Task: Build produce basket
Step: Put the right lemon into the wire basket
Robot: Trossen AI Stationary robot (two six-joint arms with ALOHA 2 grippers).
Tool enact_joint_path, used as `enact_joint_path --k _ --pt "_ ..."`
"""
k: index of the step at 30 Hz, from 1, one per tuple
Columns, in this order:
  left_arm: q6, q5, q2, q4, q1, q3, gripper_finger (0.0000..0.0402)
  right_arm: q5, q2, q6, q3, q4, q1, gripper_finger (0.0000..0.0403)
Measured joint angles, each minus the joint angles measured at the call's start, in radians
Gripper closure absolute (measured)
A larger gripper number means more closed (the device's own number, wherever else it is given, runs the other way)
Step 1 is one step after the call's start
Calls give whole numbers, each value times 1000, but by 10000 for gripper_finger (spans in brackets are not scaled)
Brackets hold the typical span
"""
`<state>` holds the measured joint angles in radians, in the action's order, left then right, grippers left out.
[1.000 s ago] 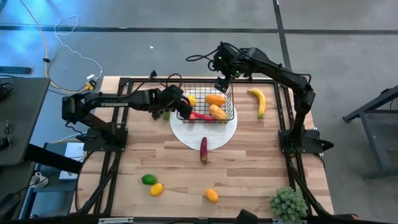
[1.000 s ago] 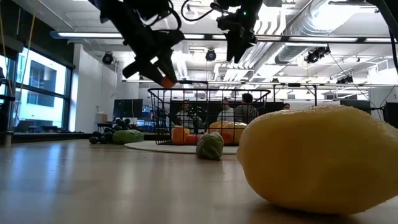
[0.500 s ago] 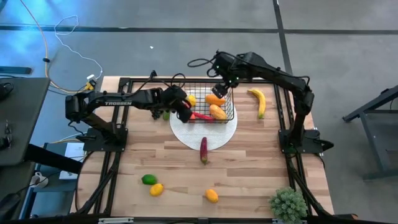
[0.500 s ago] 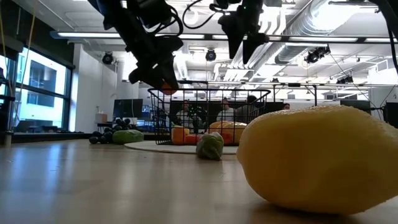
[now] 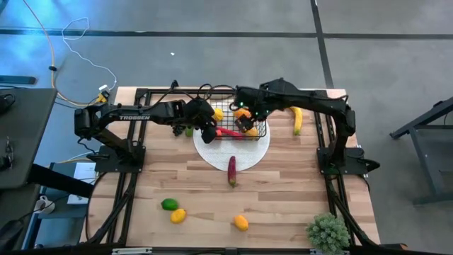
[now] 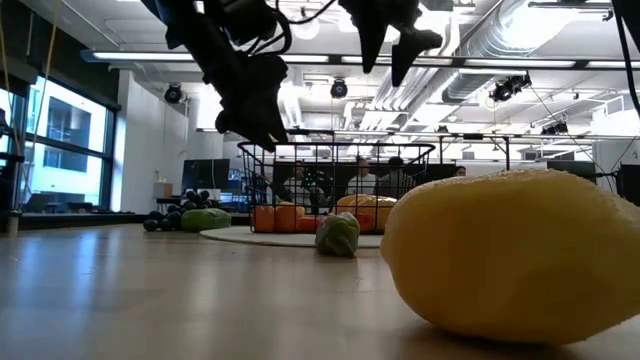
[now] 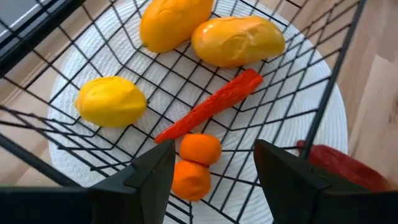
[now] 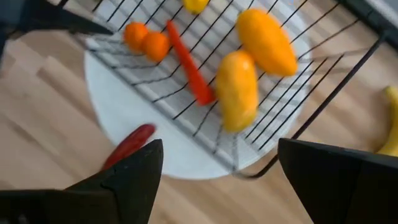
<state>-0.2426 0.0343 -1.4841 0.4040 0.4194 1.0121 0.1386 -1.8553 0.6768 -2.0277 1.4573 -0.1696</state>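
Both arms' fingers (image 7: 211,177) (image 8: 221,171) apart above wire-mesh basket (image 5: 256,131) of smooth rounded produce (image 7: 238,40)

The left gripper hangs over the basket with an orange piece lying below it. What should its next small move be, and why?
Probably lift the left gripper clear of the basket. Its fingers stand apart and empty, and the orange piece lies on the basket floor beside the red pepper, so that drop looks done, while the lime waits on the table.

Open left end effector (image 7: 211,165) above basket (image 7: 323,112) with lemon (image 7: 111,101), possibly two mangoes, orange pieces (image 7: 194,167).
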Motion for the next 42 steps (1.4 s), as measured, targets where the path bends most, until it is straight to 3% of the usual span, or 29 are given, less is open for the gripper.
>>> enact_joint_path --k 14,24,42 --pt "258 64 1 321 0 169 192 -60 0 338 0 0 265 105" --pt "346 183 10 479 -4 191 192 -38 -37 558 0 -67 451 105" --pt "261 221 10 522 -12 191 192 -68 -201 662 0 -181 643 105"
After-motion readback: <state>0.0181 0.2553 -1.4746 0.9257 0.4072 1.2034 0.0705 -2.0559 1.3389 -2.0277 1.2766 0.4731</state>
